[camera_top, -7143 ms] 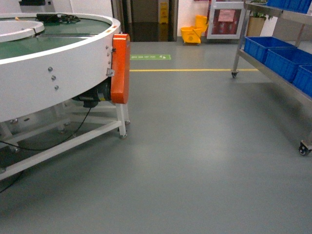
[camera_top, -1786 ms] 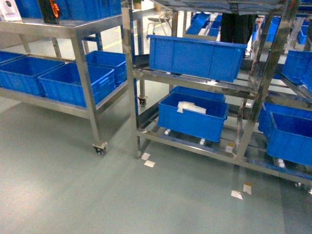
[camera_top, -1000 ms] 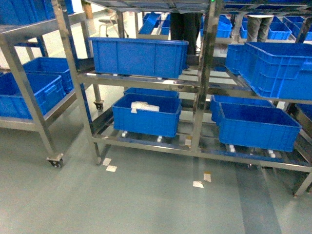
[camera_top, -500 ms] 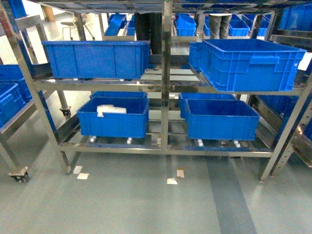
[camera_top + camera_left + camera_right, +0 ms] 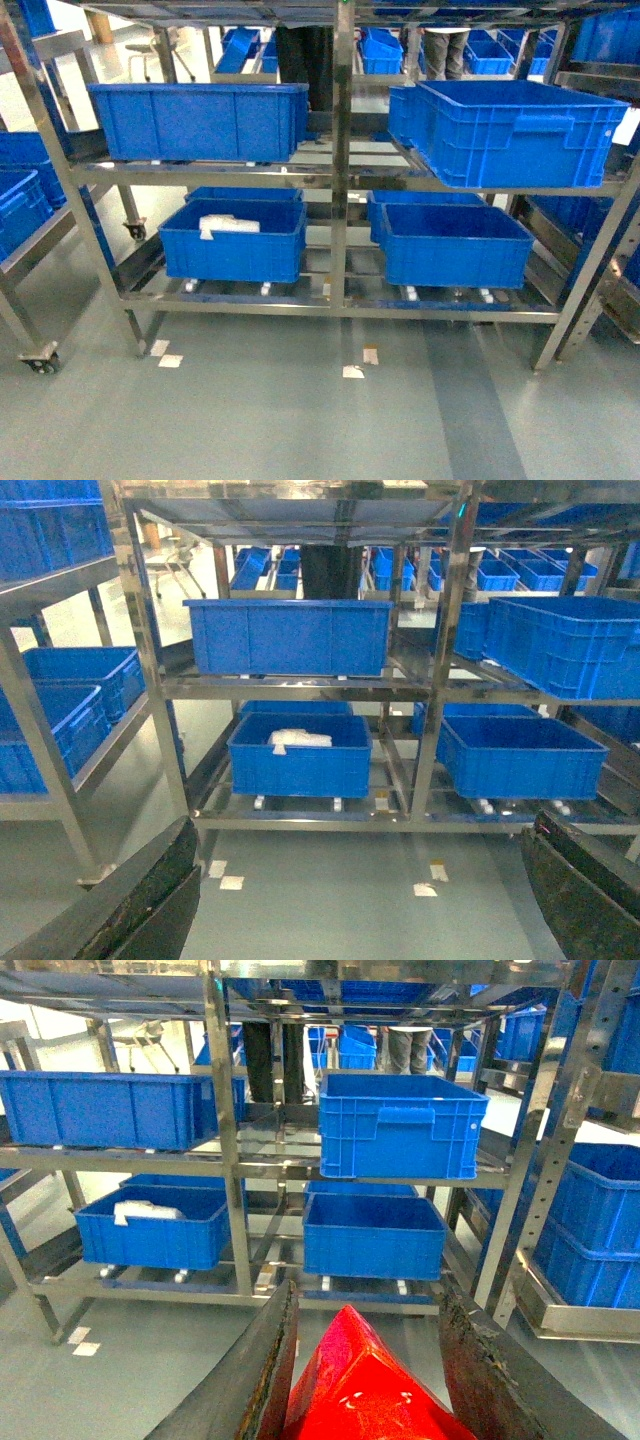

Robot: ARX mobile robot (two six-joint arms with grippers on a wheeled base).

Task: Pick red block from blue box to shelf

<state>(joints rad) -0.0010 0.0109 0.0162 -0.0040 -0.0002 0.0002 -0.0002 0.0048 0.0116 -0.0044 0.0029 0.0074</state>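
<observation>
Since half a second ago, view nearly unchanged: base settled square to the rack, after turning from a conveyor and open floor.

Shelf (image 5: 341, 180): stainless, multi-tier, straight ahead across bare grey floor (image 5: 300, 420); central upright splits it into left and right bays, long axis running across the view.

Ribbed blue crates (image 5: 205, 120): several on two tiers; rail gaps between them.

Right gripper (image 5: 365, 1360): fingers clamped on the red block (image 5: 365, 1385), shelf dead ahead, well apart. Nearer arm for the right bay, by my judgement.

Left gripper (image 5: 360, 920): fingers spread wide, holding nothing.

Blue box: seen on the shelf.
</observation>
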